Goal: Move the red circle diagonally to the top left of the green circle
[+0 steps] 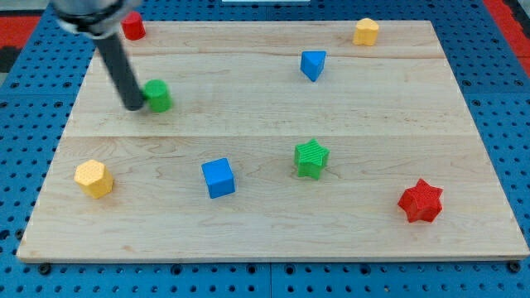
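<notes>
The red circle point(132, 26) sits at the board's top left corner, partly hidden behind the arm. The green circle point(157, 95) lies below it and a little to the right. My tip point(133, 106) is at the green circle's left side, touching it or nearly so. The dark rod rises from the tip toward the view's top left.
A yellow heart point(366, 31) lies at the top right, a blue triangle point(313, 64) below it to the left. A green star point(311, 158), a blue cube point(219, 177), a yellow hexagon point(93, 178) and a red star point(421, 201) lie lower down on the wooden board point(248, 240).
</notes>
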